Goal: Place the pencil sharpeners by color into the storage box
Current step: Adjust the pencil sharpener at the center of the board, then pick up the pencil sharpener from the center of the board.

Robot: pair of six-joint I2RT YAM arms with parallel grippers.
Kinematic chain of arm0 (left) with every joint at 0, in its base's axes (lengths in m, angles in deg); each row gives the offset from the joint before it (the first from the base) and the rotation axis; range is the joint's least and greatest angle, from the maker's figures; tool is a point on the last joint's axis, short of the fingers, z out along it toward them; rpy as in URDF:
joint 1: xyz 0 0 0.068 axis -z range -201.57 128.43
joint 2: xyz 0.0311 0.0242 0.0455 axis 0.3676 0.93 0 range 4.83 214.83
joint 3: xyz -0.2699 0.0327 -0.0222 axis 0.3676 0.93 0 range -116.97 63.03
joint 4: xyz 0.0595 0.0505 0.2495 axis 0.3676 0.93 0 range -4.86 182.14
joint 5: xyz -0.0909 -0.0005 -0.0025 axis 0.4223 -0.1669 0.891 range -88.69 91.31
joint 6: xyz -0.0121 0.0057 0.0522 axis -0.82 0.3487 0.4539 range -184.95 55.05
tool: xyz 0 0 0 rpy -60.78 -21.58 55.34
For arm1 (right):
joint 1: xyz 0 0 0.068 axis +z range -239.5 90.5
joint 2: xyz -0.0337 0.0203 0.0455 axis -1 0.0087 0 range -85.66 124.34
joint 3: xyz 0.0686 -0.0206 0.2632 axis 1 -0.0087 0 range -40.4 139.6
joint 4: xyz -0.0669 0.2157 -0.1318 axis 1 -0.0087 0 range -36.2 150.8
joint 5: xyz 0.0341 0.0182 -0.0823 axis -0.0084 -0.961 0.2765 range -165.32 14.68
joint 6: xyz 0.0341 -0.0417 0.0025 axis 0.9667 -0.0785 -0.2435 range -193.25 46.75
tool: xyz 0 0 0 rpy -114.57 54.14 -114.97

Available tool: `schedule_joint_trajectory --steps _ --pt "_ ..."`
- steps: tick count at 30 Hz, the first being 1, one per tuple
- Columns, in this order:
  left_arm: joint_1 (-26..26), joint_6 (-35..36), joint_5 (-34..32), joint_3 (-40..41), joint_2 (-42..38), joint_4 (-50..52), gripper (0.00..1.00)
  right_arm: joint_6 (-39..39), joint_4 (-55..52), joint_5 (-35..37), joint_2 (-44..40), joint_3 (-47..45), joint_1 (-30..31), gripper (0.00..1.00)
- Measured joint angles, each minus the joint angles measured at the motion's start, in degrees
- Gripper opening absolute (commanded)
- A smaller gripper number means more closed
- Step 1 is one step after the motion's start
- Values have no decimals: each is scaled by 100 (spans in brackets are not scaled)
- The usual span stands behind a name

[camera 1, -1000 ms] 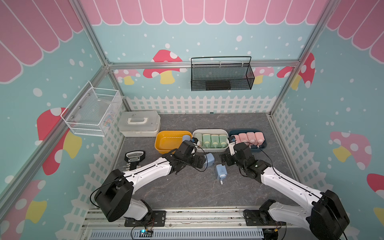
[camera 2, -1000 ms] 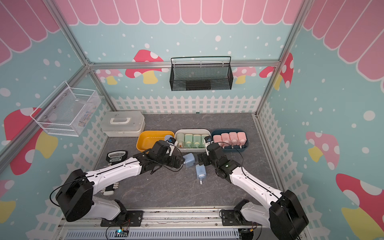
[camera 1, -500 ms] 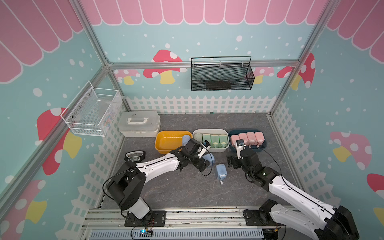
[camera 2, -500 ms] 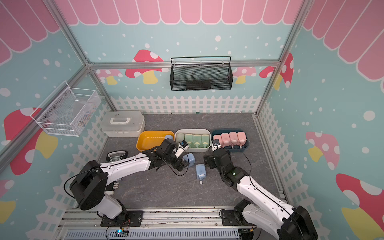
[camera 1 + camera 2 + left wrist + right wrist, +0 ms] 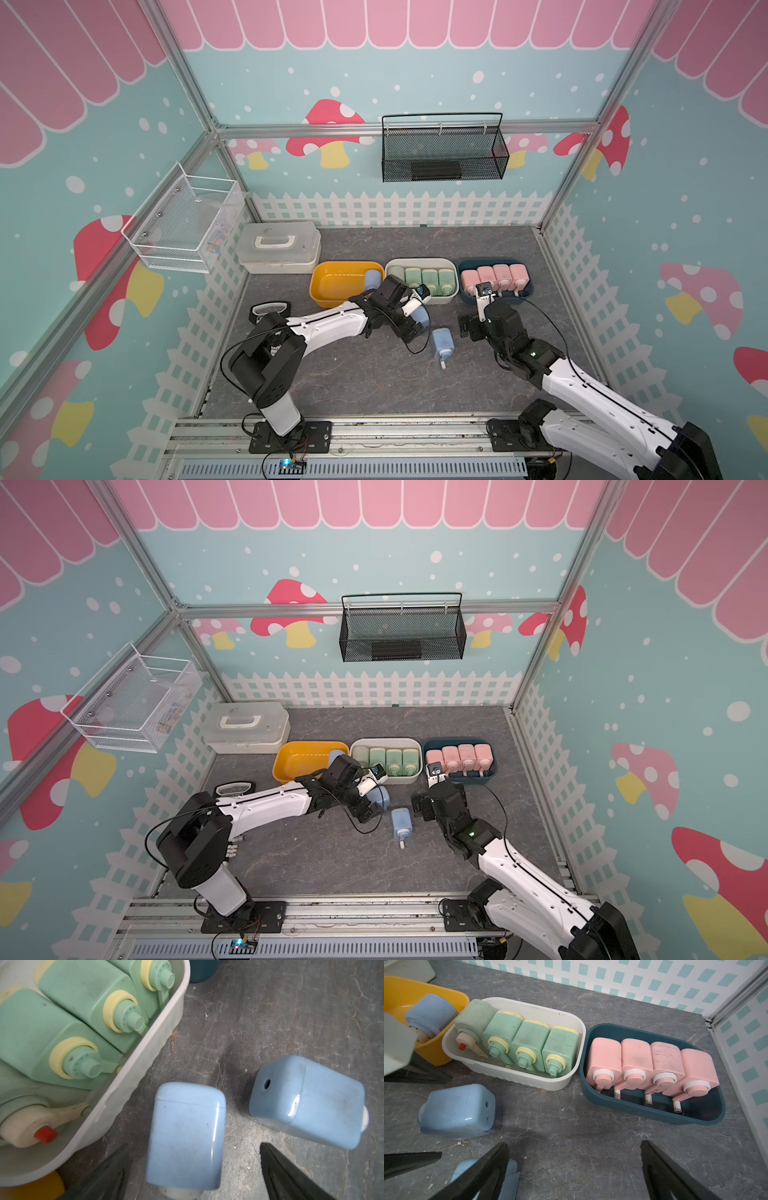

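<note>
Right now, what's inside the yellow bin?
One blue sharpener lies in the yellow bin, at the end beside the white bin. The visible floor is otherwise bare. The left arm covers its near corner, so that part is unseen.

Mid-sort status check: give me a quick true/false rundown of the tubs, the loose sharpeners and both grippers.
1. The dark blue plastic tub holds four pastel pink boxy sharpeners. True.
2. The yellow plastic tub is empty. False: one pastel blue sharpener lies in it.
3. Two more blue sharpeners lie on the grey marbled tabletop. True.
4. The right gripper clamps a blue sharpener. False: it is open and empty.
5. The left gripper is open, astride one loose blue sharpener. True.
</note>
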State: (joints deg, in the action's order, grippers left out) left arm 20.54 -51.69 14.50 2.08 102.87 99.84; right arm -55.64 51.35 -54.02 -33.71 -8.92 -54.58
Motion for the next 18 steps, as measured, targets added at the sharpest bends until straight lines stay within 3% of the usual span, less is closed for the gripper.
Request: schedule_joint_trajectory --steps 15,18 --pt "96 44 26 -59 214 2 77 -63 -24 15 -125 -46 0 99" --pt "98 20 2 -57 214 -2 60 -63 -24 15 -125 -46 0 99"
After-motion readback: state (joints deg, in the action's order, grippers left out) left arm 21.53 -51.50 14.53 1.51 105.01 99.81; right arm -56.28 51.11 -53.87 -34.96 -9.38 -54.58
